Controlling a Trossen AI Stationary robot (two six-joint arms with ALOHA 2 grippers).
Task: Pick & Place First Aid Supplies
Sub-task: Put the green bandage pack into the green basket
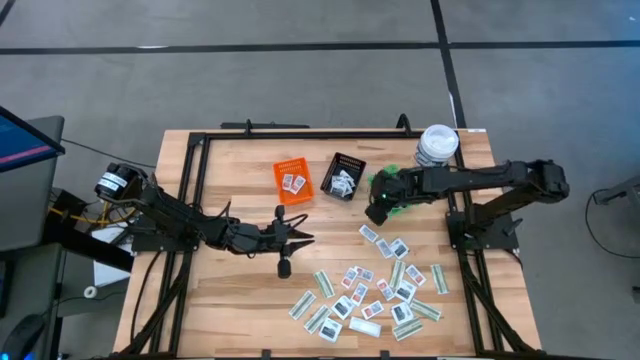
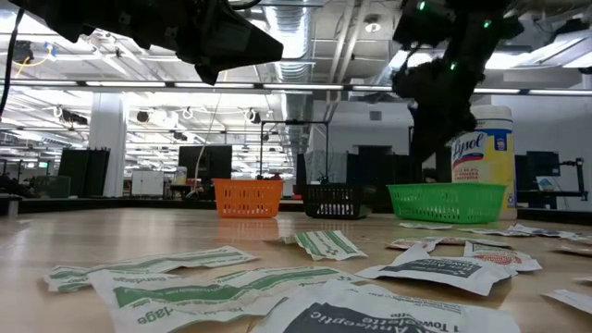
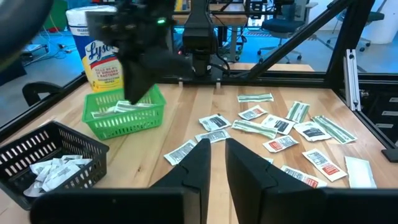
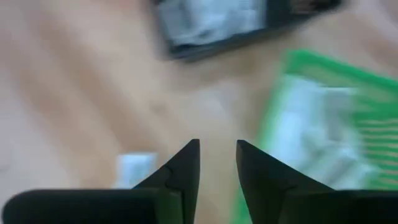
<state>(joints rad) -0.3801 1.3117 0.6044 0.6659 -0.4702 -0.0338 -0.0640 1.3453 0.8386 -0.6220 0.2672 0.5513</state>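
The first aid packets lie scattered flat on the table's near right part: squarish white ones and long pale-green strips, also in the low view and left wrist view. My left gripper hovers open and empty over bare wood, left of the pile; its own view shows its fingers apart. My right gripper hangs open and empty at the near-left edge of the green bin, with nothing between its fingers. One packet lies on the wood below it.
An orange bin with packets, a black bin with white packets and the green bin with strips stand in a row at the table's far part. A white-lidded yellow canister stands behind them.
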